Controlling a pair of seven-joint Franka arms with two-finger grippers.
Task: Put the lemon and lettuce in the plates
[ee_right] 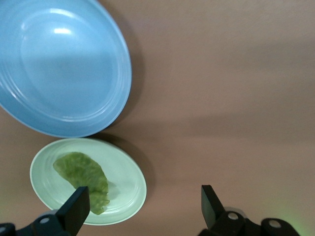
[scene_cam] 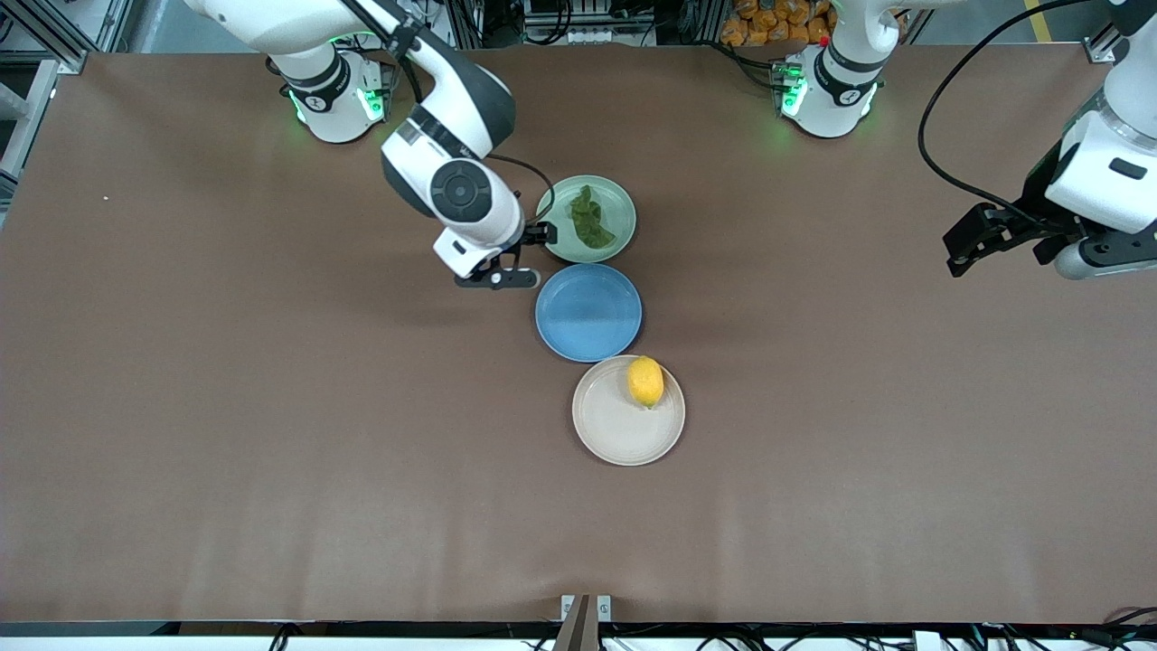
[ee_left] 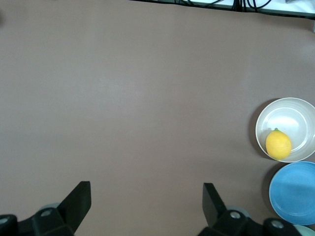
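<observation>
We find the lemon (scene_cam: 645,382) lying in the beige-white plate (scene_cam: 624,434), close to the rim on the side toward the blue plate (scene_cam: 588,312); its pointed tip faces the front camera. The lettuce (scene_cam: 589,218) lies flat in the pale green plate (scene_cam: 615,194), roughly across its middle; in the right wrist view the leaf (ee_right: 83,178) stretches from the plate's centre toward the rim (ee_right: 135,182).

The three plates run in a line down the middle of the brown table (scene_cam: 226,407); the pale green one is farthest from the front camera, the blue one sits between, and the beige-white one is nearest. Neighbouring rims look as though they touch or nearly touch, though we cannot be sure of contact.

The right gripper (scene_cam: 527,255) hangs beside the pale green plate, on the side toward the right arm's end of the table; its fingers (ee_right: 76,209) stand wide apart and hold nothing.

The left gripper (scene_cam: 972,246) waits over bare table toward the left arm's end, well apart from the plates; its fingers (ee_left: 78,199) are likewise spread wide and empty, and its wrist view catches the lemon (ee_left: 278,144) in its plate (ee_left: 300,110) with the blue plate (ee_left: 295,194) beside it.
</observation>
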